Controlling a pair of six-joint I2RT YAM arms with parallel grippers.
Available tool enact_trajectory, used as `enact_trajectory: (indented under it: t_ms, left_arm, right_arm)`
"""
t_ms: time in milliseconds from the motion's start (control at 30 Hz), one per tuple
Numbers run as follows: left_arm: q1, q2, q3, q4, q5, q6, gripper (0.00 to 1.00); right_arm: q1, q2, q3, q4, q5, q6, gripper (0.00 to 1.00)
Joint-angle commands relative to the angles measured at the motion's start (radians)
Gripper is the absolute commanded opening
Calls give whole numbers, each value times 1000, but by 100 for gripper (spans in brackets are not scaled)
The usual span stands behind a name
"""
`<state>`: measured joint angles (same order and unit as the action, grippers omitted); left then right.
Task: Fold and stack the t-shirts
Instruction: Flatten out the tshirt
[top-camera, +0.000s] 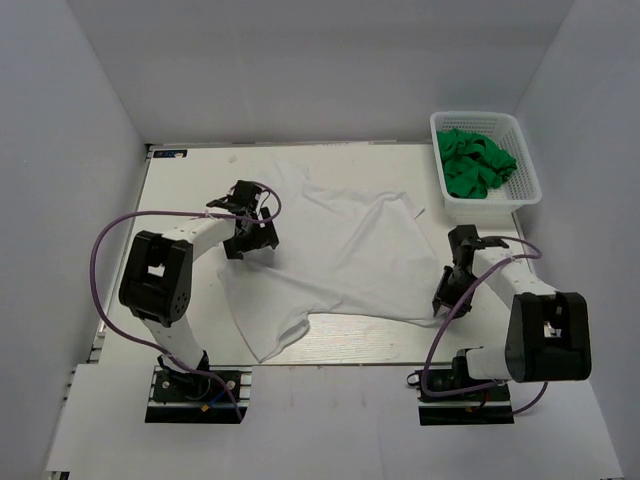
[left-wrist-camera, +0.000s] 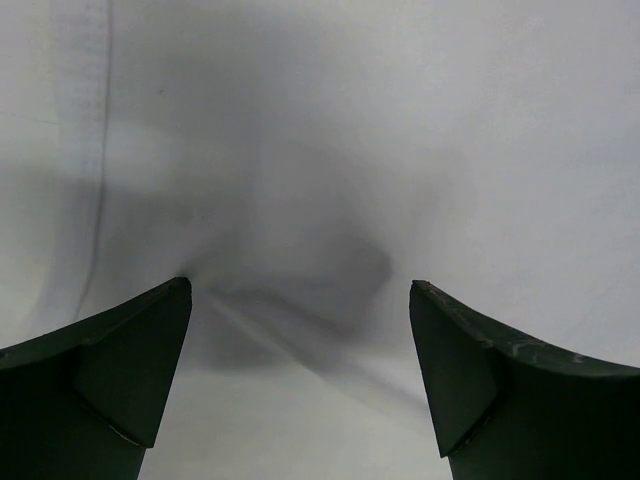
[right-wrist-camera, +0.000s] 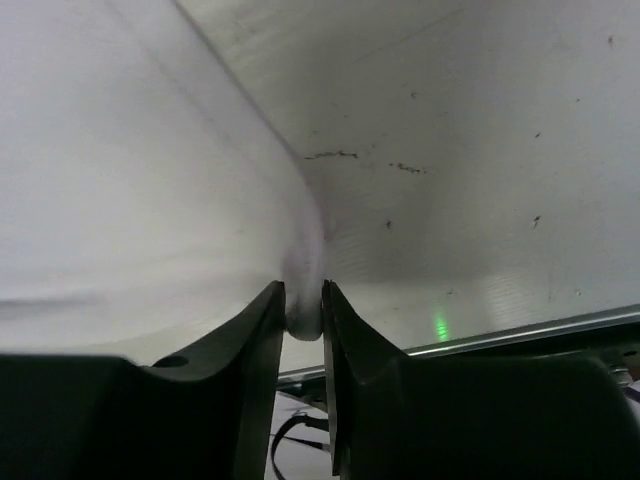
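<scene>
The white t-shirt (top-camera: 340, 260) is spread on the table (top-camera: 190, 190), its edge pinched by the right gripper (right-wrist-camera: 303, 292). The left gripper (left-wrist-camera: 300, 285) is held wide open over it. Green t-shirts (top-camera: 475, 165) are heaped in the basket (top-camera: 492, 205)

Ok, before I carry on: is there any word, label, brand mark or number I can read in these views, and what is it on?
No text is readable in any view.
Dark sticker at the far left corner of the table: too small to read.
White t-shirt: plain, no print or tag showing.
Green t-shirts: no print visible.
Basket: no label visible.
</scene>
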<state>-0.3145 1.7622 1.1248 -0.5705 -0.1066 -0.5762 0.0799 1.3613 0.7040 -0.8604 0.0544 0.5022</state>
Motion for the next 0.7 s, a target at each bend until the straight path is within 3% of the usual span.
enact_trajectory:
  t_ms: [0, 67, 133, 333, 533, 667]
  left_arm:
    - [8, -84, 55, -43, -15, 15, 100]
    - [-3, -96, 64, -43, -5, 27, 100]
    - [-12, -110, 73, -43, 5, 38, 100]
    - [-12, -150, 15, 18, 113, 29, 100]
    - [-12, -124, -35, 23, 212, -30, 100]
    - [-12, -144, -115, 23, 199, -68, 100]
  right_arm:
    - [3, -74, 121, 27, -31, -51, 50]
    - [3, -112, 179, 67, -83, -66, 73]
    - [4, -145, 207, 147, -114, -91, 90]
    - [23, -157, 212, 371, -275, -87, 90]
    - [76, -51, 152, 483, -307, -67, 90]
    - [136, -7, 103, 497, -265, -86, 90]
